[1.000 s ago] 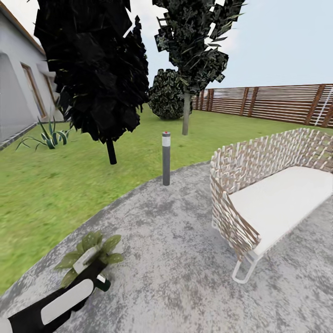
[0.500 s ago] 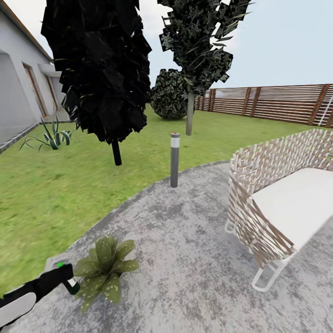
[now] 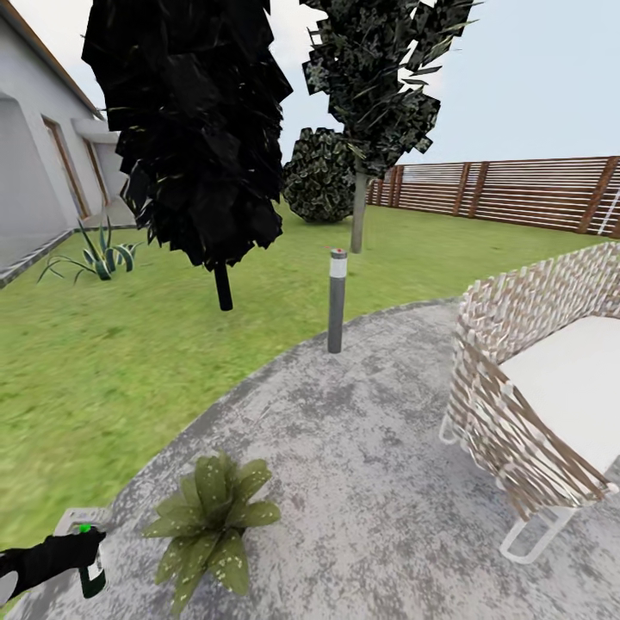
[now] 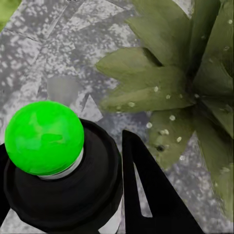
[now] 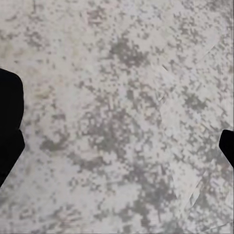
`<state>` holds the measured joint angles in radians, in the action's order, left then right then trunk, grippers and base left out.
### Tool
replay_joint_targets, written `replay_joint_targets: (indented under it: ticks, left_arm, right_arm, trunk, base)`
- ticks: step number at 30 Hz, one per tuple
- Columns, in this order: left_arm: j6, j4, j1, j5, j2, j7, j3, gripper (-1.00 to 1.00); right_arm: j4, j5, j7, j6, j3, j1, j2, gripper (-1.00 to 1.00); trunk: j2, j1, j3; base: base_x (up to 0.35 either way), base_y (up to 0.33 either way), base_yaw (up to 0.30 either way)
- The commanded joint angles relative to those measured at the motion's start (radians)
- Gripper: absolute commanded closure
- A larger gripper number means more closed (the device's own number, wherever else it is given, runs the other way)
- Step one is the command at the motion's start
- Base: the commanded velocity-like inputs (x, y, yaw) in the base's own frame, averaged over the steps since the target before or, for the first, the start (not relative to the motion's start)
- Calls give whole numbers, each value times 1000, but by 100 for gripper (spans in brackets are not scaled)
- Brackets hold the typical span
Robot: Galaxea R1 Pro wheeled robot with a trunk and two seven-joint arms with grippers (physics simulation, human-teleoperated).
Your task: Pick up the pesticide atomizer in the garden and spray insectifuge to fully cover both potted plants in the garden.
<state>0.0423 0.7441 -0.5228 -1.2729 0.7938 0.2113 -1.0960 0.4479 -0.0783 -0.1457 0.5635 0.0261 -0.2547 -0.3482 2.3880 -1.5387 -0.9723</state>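
Note:
One potted plant, a low rosette of speckled green leaves, stands on the paved patio near its lawn edge. Just left of it my left gripper is shut on the pesticide atomizer. In the left wrist view the atomizer has a dark body and a bright green dome on top, and one dark finger lies beside it. The plant's leaves are close in front of it. My right gripper hangs open over bare paving, with a fingertip at the frame's edge.
A grey bollard lamp stands at the patio's far edge. A woven wicker seat with a white cushion is at the right. A dark tree and a spiky agave stand on the lawn, with a wooden fence behind.
The camera has shifted, so the lamp and seat slide right. My left gripper with the atomizer has drawn back from over the plant to its left side.

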Motion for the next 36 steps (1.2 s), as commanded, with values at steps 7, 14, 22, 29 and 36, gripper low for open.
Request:
replay_joint_targets:
  ticks: [7,14,22,29,36]
  left_arm:
    - [-2,-64,0,38,-29,21,1,100]
    - [-1,-163,0,37,-112,23,1,100]
    - [-15,-211,-1,66,-206,23,2,100]
    - [-84,-213,-2,65,-206,23,9,100]
    - [-94,-219,-2,59,-206,23,10,100]
  right_arm:
    - [7,-1,0,9,-3,0,0,-100]
    - [14,-1,11,2,-1,0,12,-100]
    - [40,4,10,3,-11,0,9,-100]
    - [500,52,1,-489,-312,-9,47,-100]
    - [433,42,-5,-437,-336,-9,58,-100]
  trunk:
    - [0,0,0]
    - [0,0,0]
    - [0,0,0]
    - [0,0,2]
    - [0,0,2]
  base:
    - [80,331,0]
    - [19,339,-206]
    - [121,336,-289]
    - [87,215,-277]
    - [3,179,-35]
